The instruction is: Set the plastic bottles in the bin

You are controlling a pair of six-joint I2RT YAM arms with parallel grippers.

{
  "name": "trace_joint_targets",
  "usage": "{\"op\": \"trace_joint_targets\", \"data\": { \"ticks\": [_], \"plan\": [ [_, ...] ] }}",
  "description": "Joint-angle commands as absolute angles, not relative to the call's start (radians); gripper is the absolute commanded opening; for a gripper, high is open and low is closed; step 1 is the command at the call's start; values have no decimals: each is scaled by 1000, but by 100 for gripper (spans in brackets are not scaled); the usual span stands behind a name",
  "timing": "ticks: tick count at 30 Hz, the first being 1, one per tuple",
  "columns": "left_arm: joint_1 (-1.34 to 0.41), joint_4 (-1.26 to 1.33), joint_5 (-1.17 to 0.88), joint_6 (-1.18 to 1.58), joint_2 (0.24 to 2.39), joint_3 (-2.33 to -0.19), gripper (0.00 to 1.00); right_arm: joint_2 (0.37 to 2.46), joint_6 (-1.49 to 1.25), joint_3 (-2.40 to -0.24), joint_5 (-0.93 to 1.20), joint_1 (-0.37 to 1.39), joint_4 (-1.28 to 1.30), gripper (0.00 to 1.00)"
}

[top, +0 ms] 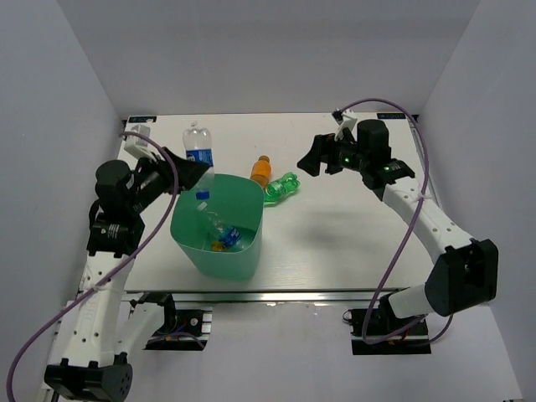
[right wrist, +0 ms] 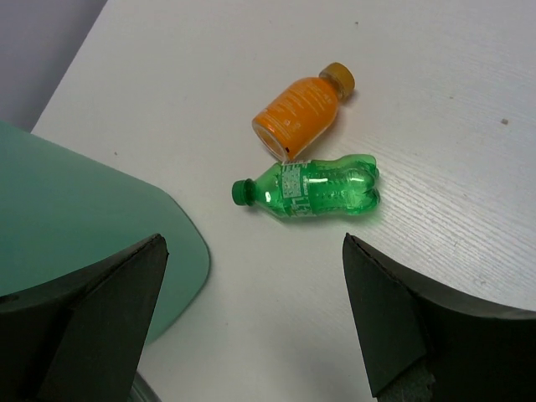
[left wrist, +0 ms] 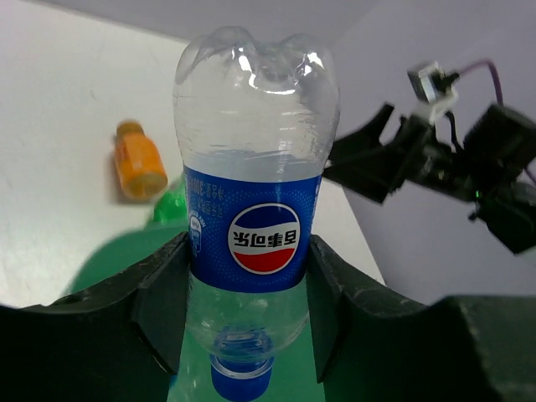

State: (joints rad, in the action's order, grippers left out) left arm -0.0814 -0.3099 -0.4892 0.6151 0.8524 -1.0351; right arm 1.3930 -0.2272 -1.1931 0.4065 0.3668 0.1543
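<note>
The left gripper (left wrist: 249,280) squeezes a clear bottle (left wrist: 255,167) with a blue label. It holds the bottle cap down, over the far left edge of the green bin (top: 226,261), so I think it will drop right in when let go. The bottle is thin and shiny, with a bumpy bottom. Other bottles (top: 222,236) lie inside the bin.

The right gripper (right wrist: 251,251) has its fingers spread wide and holds nothing. It looks down at a see-through green bottle (right wrist: 314,188) and a smooth orange bottle (right wrist: 301,117). They lie close together on the white table (top: 335,243), just right of the bin.

Overhead view looks down on the tabletop (top: 335,243); both close wrist views, past their jaws, share the orange bottle (right wrist: 301,109).
</note>
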Motion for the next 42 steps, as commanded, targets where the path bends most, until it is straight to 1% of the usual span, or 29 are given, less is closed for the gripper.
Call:
{"op": "trace_joint_targets", "data": {
  "ticks": [1, 2, 3, 4, 5, 8, 12, 15, 16, 19, 20, 23, 24, 27, 29, 35, 39, 40, 42],
  "plan": [
    [-83, -441, -584, 608, 776, -983, 23, 1422, -248, -1223, 403, 365, 118, 89],
    [-83, -451, -595, 588, 752, -971, 30, 1457, -249, -1233, 399, 365, 135, 89],
    [-83, -463, -609, 575, 741, -963, 60, 1476, -258, -1241, 394, 365, 147, 89],
    [-83, -494, -604, 562, 735, -971, 75, 1491, -265, -1244, 379, 365, 156, 89],
    [-83, -508, -592, 542, 727, -995, 97, 1514, -285, -1246, 352, 367, 167, 89],
    [-81, -502, -566, 531, 729, -1034, 98, 1529, -334, -1207, 264, 382, 129, 89],
    [-81, -482, -470, 555, 788, -1094, 98, 1551, -438, -1155, 173, 413, 58, 89],
    [-81, -474, -330, 609, 847, -1140, 98, 1591, -503, -1134, 150, 429, 11, 89],
    [-81, -463, -249, 627, 889, -1152, 98, 1604, -515, -1135, 143, 440, 11, 89],
    [-81, -451, -112, 679, 990, -1175, 98, 1661, -577, -1147, 109, 460, 11, 90],
    [-81, -448, -28, 693, 1017, -1198, 98, 1687, -607, -1147, 88, 466, 12, 89],
    [-75, -387, 125, 683, 1116, -1206, 98, 1748, -618, -1164, 49, 489, -12, 89],
    [-68, -385, 147, 690, 1144, -1215, 98, 1762, -642, -1167, 35, 494, -9, 89],
    [-12, -367, 97, 690, 1235, -1226, 98, 1805, -705, -1163, 6, 509, -57, 89],
    [35, -281, 57, 684, 1255, -1189, 98, 1835, -736, -1166, -40, 515, -113, 89],
    [89, -193, 28, 658, 1235, -1043, 98, 1940, -827, -1235, -115, 541, -143, 89],
    [95, -111, -44, 681, 1210, -922, 98, 2000, -883, -1247, -129, 543, -175, 89],
    [94, -98, -52, 690, 1210, -870, 98, 2020, -902, -1249, -114, 545, -184, 87],
    [95, -90, -57, 693, 1213, -835, 98, 2039, -914, -1255, -95, 549, -207, 83]
  ]
}}
